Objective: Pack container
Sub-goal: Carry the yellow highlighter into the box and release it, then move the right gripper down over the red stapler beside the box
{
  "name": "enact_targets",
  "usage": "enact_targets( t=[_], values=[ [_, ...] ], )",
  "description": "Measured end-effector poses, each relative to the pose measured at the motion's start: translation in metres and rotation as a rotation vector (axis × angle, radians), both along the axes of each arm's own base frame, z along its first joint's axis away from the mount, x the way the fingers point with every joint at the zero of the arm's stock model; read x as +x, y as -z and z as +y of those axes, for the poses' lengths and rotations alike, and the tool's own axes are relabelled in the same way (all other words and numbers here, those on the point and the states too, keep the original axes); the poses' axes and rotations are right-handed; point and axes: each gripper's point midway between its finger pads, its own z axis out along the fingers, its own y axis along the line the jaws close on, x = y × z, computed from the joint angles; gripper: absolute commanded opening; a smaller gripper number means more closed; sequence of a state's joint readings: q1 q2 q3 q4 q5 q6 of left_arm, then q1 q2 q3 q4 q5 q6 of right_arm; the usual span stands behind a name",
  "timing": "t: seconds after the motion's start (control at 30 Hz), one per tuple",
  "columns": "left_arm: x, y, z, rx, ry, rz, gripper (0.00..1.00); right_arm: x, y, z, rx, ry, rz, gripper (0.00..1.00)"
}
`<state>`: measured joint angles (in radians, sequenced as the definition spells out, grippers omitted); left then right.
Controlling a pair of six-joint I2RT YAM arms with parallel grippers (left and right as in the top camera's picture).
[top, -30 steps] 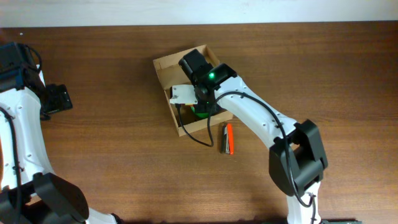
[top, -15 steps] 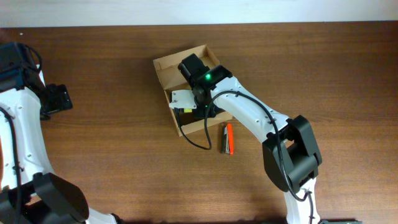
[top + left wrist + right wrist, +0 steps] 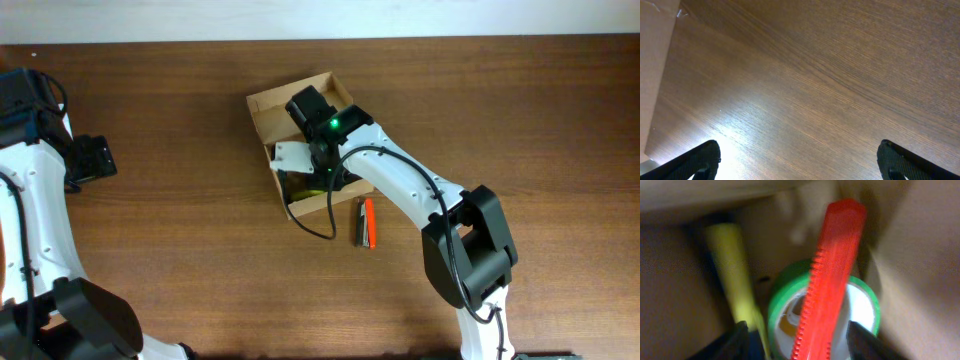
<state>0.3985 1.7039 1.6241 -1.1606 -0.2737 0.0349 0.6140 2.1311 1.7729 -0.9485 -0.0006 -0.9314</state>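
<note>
right gripper open inside the box, red cutter loose across the green tape roll. a finger could snag it on withdrawal. left gripper open, empty.

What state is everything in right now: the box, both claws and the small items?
Box: lid open, partly filled.
Right gripper: open, down inside the box.
Left gripper: open, holding nothing.
Green tape roll: lying flat in the box.
Red cutter: resting across the tape roll, not gripped.
Yellow pen: in the box beside the roll.
Stapler: lying outside the box.
</note>
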Motion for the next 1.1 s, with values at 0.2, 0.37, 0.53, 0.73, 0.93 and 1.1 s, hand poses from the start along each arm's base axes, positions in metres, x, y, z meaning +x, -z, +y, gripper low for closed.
enact_targets(
  t=[0.2, 0.37, 0.53, 0.73, 0.93, 1.1],
  values=[
    [0.0, 0.0, 0.0, 0.0, 0.0, 0.0, 1.0, 0.016, -0.004, -0.003, -0.019, 0.044, -0.073, 0.98],
    [0.0, 0.0, 0.0, 0.0, 0.0, 0.0, 1.0, 0.044, -0.014, -0.001, 0.053, 0.22, -0.169, 0.98],
    [0.0, 0.0, 0.0, 0.0, 0.0, 0.0, 1.0, 0.065, -0.031, -0.021, 0.156, 0.48, -0.183, 0.91],
    [0.0, 0.0, 0.0, 0.0, 0.0, 0.0, 1.0, 0.082, -0.12, -0.083, 0.364, 0.85, -0.264, 0.6],
    [0.0, 0.0, 0.0, 0.0, 0.0, 0.0, 1.0, 0.057, -0.185, -0.171, 0.474, 1.204, -0.276, 0.23],
    [0.0, 0.0, 0.0, 0.0, 0.0, 0.0, 1.0, 0.034, -0.161, -0.212, 0.404, 1.422, -0.182, 0.2]
  ],
)
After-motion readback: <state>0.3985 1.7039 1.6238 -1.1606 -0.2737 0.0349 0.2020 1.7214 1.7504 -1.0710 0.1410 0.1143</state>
